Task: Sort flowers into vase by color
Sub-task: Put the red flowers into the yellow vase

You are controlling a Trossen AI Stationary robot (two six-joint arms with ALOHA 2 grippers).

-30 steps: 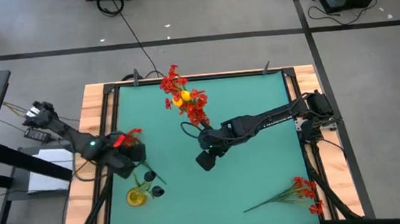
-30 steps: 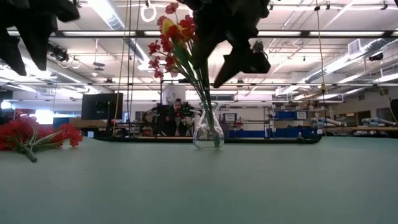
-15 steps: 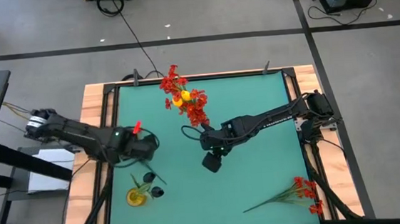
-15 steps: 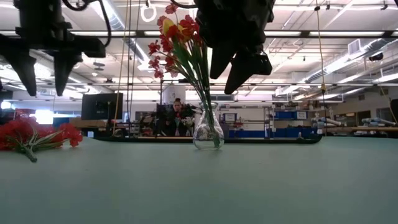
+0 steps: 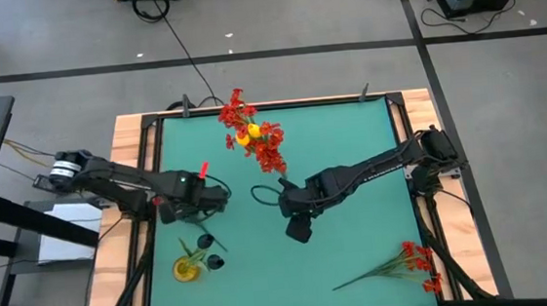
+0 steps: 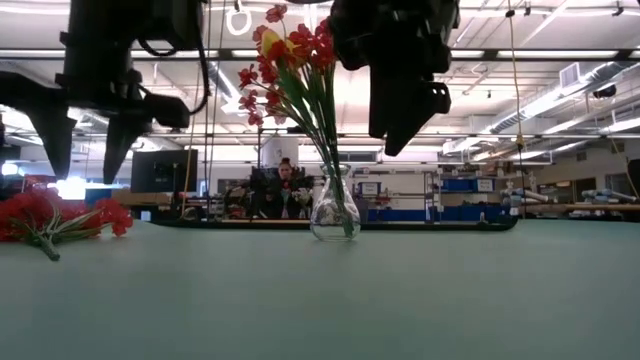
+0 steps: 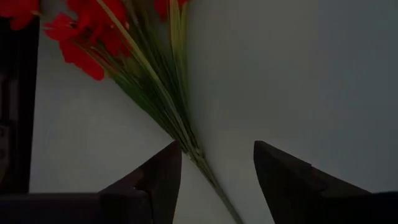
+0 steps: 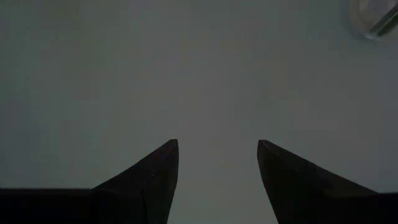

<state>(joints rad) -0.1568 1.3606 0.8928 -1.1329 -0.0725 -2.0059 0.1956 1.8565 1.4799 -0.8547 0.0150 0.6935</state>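
Your left gripper [image 7: 216, 144] hangs with its fingers spread wide over the red flowers [image 7: 93, 43], which lie flat on the table [image 5: 350, 127], stems fanning under the gap. Come down off-line and the fingers will likely shut beside those thin stems, or scrape the mat. Several stems run together, so 1 grab may lift the whole bunch. The right gripper [image 8: 217, 142], also wide and holding nothing, hovers over bare table near the vase [image 6: 335, 210]. Carry long stems past it and you risk tipping the glass or hitting that arm.
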